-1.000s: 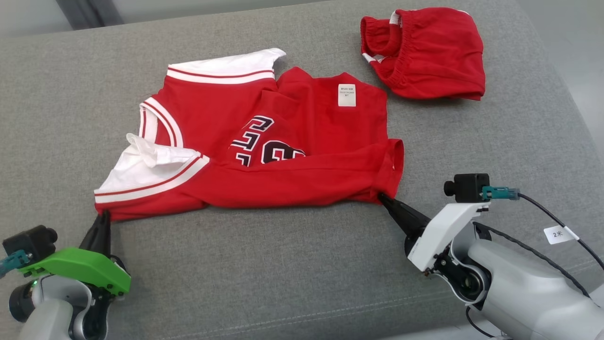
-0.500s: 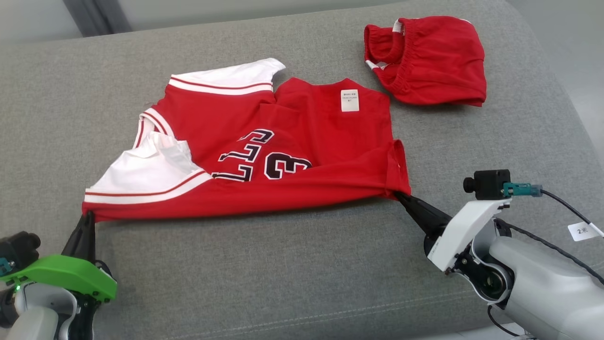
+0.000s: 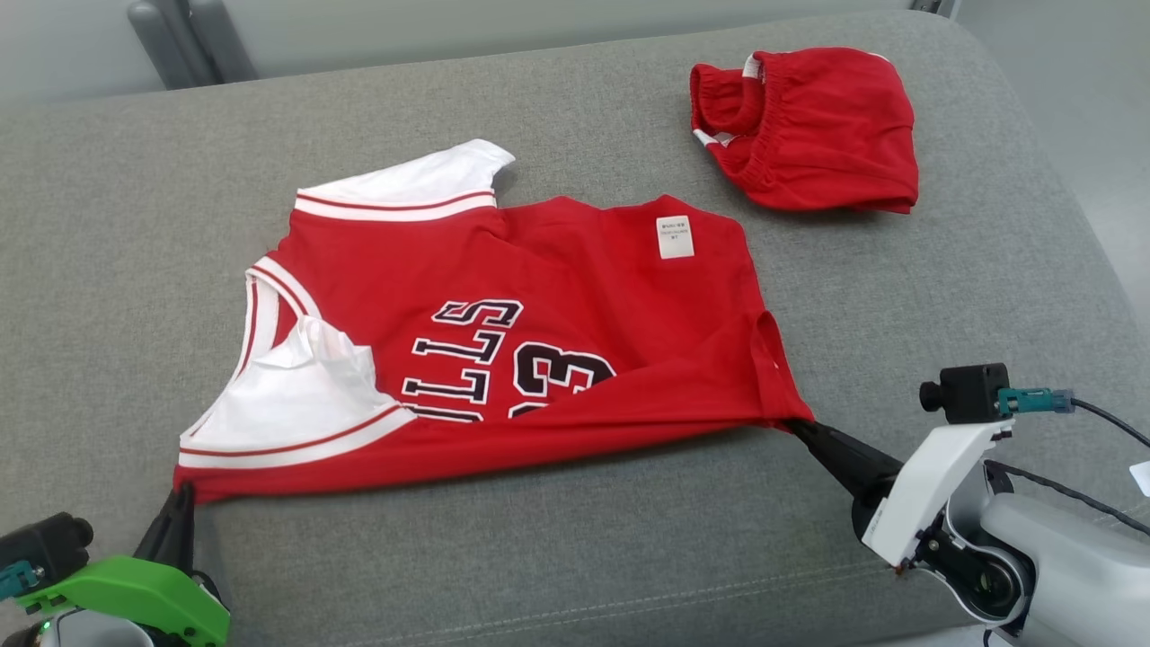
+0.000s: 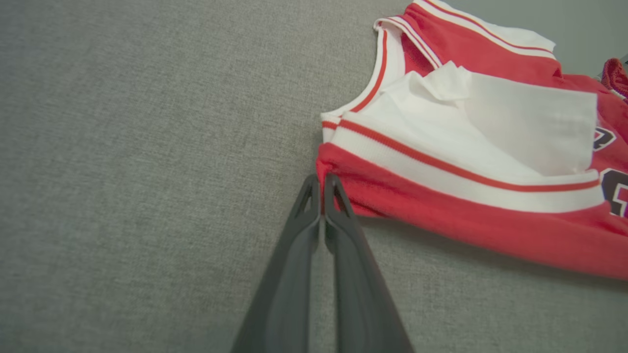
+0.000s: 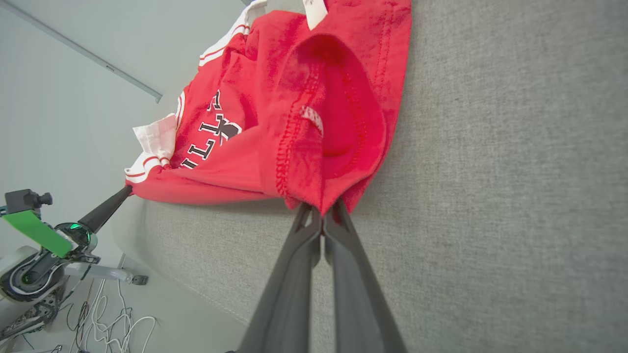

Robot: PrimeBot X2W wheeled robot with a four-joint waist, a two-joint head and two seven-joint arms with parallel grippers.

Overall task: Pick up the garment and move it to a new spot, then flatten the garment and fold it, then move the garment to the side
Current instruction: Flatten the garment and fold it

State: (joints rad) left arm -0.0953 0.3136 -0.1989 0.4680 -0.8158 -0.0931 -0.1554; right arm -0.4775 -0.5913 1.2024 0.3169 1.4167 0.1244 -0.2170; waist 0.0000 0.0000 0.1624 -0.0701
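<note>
Head view: left claw (image 3: 185, 494) and right claw (image 3: 796, 428) each pinch a near corner of the red jersey (image 3: 575, 296).

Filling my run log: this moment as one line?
left gripper: shut on red-and-white basketball jersey corner | right gripper: shut on hem corner | jersey: stretched on grey fabric cushion | red shorts: apart
</note>
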